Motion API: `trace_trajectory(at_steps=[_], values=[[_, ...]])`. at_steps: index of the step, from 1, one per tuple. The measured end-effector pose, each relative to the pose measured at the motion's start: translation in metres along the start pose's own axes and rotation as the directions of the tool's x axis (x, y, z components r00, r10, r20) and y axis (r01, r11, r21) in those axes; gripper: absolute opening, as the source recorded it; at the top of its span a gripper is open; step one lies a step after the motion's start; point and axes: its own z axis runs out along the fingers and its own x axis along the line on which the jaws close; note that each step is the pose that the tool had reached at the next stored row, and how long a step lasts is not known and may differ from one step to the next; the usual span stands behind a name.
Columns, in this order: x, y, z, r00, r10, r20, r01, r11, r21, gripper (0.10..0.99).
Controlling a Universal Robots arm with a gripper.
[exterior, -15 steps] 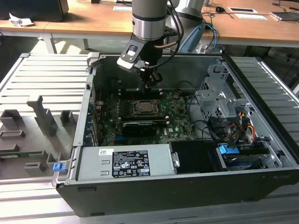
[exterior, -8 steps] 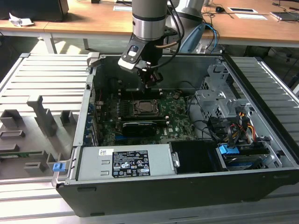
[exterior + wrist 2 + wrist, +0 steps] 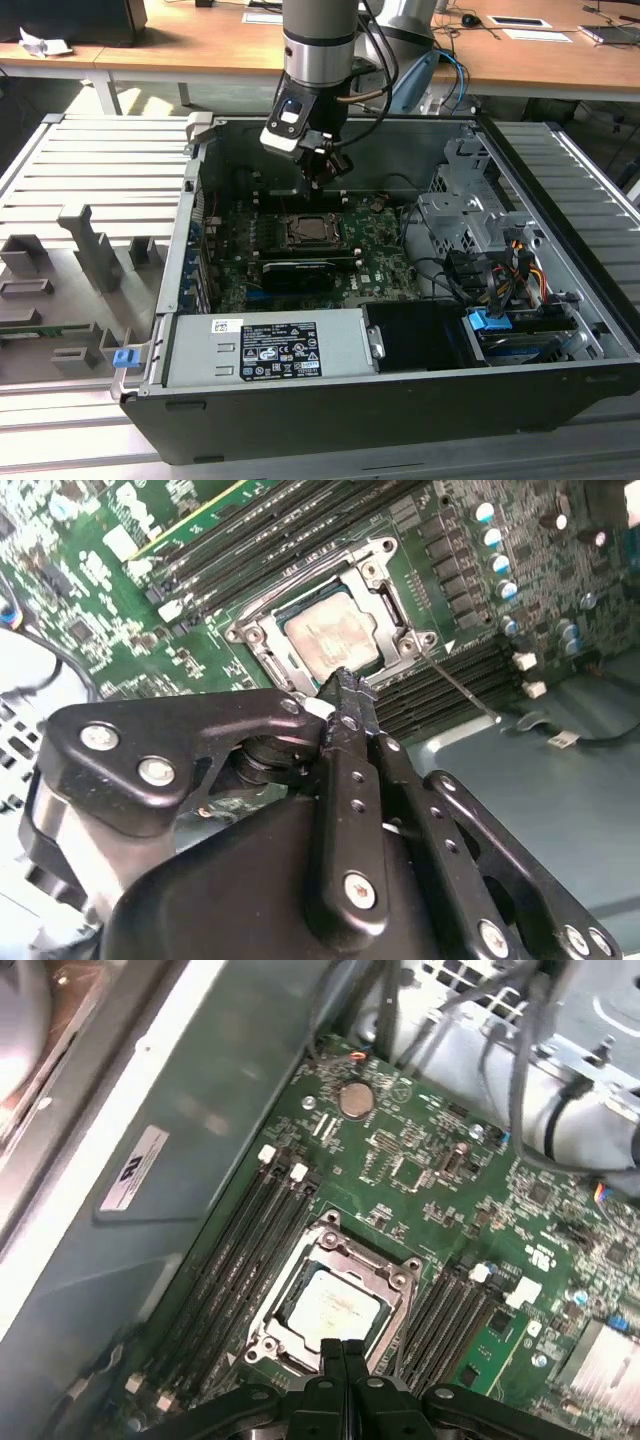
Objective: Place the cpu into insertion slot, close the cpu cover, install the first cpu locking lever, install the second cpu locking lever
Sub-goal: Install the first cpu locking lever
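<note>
While the end effector [image 3: 345, 690] is held pinched shut and empty near the cpu cover [image 3: 392, 608], the thin lever [image 3: 462, 687] could be slipped off by an off-line push.

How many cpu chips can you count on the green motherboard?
1: the cpu lies framed by the cpu cover, close to the gripper. Others could be hidden under other parts.

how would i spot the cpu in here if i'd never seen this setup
Inside the open computer case, look at the green board on its floor. Near the board's middle a square metal frame sits between banks of long black memory slots. The cpu is the flat silvery square showing through that frame, the only plain plate.
</note>
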Motion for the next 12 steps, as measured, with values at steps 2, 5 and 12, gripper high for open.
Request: trace_trajectory(at_steps=[2, 5, 12], values=[[0.0000, 0.0000, 0.0000, 0.9987, -0.050, -0.0018, 0.050, 0.9988, 0.000, 0.106], [0.0000, 0.0000, 0.0000, 0.9945, -0.104, -0.0031, 0.104, 0.9945, 0.000, 0.106], [0.0000, 0.0000, 0.0000, 0.9812, -0.193, -0.0059, 0.193, 0.9813, -0.001, 0.106]])
